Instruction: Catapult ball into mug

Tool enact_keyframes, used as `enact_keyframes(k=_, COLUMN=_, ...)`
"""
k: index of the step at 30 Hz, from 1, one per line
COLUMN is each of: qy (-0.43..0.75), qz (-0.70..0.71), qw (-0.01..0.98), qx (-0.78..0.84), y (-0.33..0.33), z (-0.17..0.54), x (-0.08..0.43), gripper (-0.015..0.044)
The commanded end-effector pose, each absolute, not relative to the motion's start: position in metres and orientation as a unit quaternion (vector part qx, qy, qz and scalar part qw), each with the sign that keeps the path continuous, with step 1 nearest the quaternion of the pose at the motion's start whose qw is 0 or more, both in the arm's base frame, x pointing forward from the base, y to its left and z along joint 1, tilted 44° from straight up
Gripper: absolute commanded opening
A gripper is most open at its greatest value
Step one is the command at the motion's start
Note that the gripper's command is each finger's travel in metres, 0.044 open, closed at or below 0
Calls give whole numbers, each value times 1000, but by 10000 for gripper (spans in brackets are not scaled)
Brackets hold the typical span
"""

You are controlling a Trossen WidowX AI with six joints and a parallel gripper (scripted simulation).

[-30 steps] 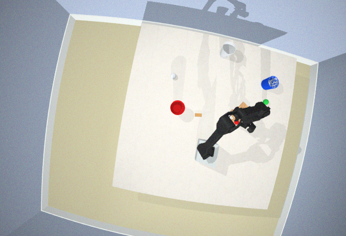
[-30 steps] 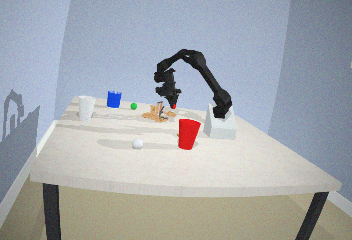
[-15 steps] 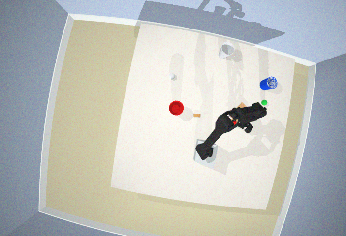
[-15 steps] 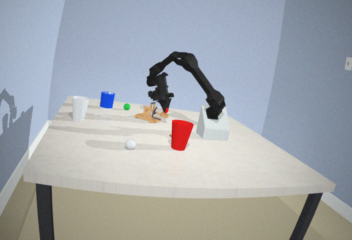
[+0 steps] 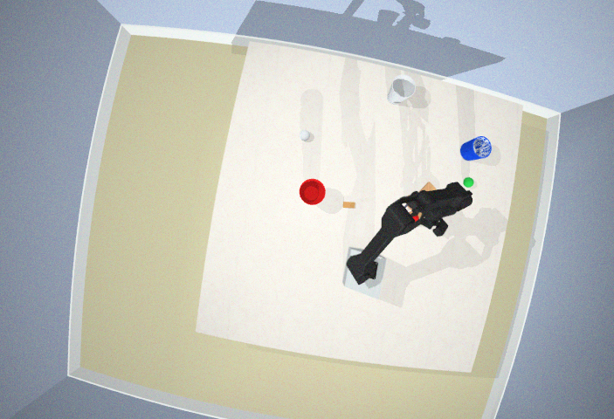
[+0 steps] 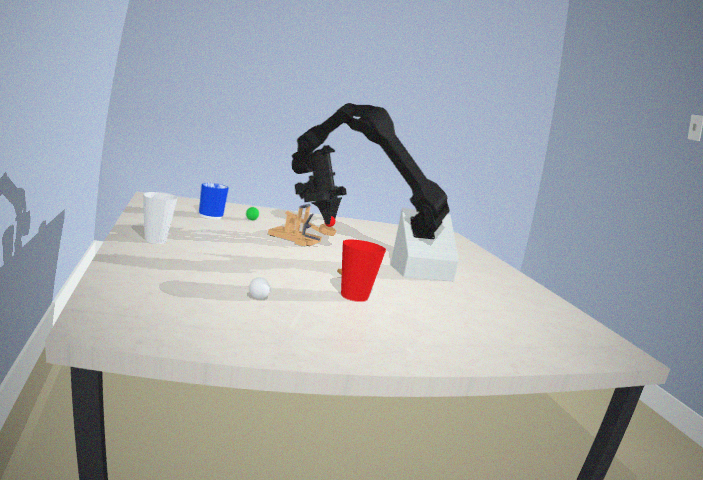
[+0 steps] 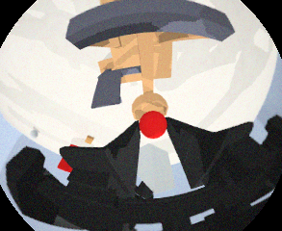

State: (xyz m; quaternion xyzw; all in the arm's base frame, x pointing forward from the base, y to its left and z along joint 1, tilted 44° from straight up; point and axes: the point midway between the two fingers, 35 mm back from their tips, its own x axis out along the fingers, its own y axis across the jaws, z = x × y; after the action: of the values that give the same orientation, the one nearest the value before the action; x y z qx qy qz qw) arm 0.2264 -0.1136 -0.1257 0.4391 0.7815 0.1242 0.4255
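My gripper (image 6: 331, 219) (image 7: 152, 121) is shut on a red ball (image 5: 415, 217) (image 6: 331, 221) (image 7: 153, 125). The ball is at the fingertips, just above the round cup of the catapult's arm; whether it touches the cup is unclear. The wooden catapult (image 5: 428, 186) (image 6: 292, 226) (image 7: 166, 60) with dark grey bars stands on the table, mostly hidden under my arm in the top view. In the wrist view its cup (image 7: 150, 101) lies just beyond the ball. The blue mug (image 5: 468, 150) (image 6: 213, 200) stands upright at the table's far end, past the catapult.
A green ball (image 5: 468, 182) (image 6: 252, 213) lies between catapult and blue mug. A white cup (image 5: 395, 94) (image 6: 157, 219), a white ball (image 5: 305, 135) (image 6: 259, 288) and a red cup (image 5: 312, 191) (image 6: 361, 271) stand apart. A small wooden block (image 5: 348, 204) (image 7: 89, 140) lies near the red cup.
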Motion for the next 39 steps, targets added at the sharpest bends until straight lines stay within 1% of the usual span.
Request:
enact_keyframes(k=1, qy=782, qz=124, qw=426, qx=439, y=-114, z=-125, x=226, gripper=236)
enact_keyframes(k=3, qy=780, qz=121, qw=428, qx=439, y=-123, z=-117, x=227, gripper=289)
enact_keyframes(k=7, qy=774, qz=100, qw=440, qx=444, y=-172, z=-64, x=224, gripper=394)
enact_keyframes(k=9, qy=772, qz=94, qw=443, qx=446, y=-186, z=-47, x=220, gripper=440)
enact_keyframes(k=12, qy=772, qz=92, qw=444, qx=446, y=-189, z=-43, x=219, gripper=440)
enact_keyframes(k=13, qy=770, qz=93, qw=446, qx=447, y=-180, z=-58, x=224, gripper=440)
enact_keyframes(k=15, qy=763, qz=80, qw=463, qx=444, y=-187, z=-65, x=232, gripper=440)
enact_keyframes(k=27, qy=674, qz=-27, qw=610, qx=416, y=-261, z=-112, x=312, gripper=440)
enact_keyframes(k=39, qy=542, qz=-102, qw=740, qx=386, y=-338, z=-119, x=397, gripper=440)
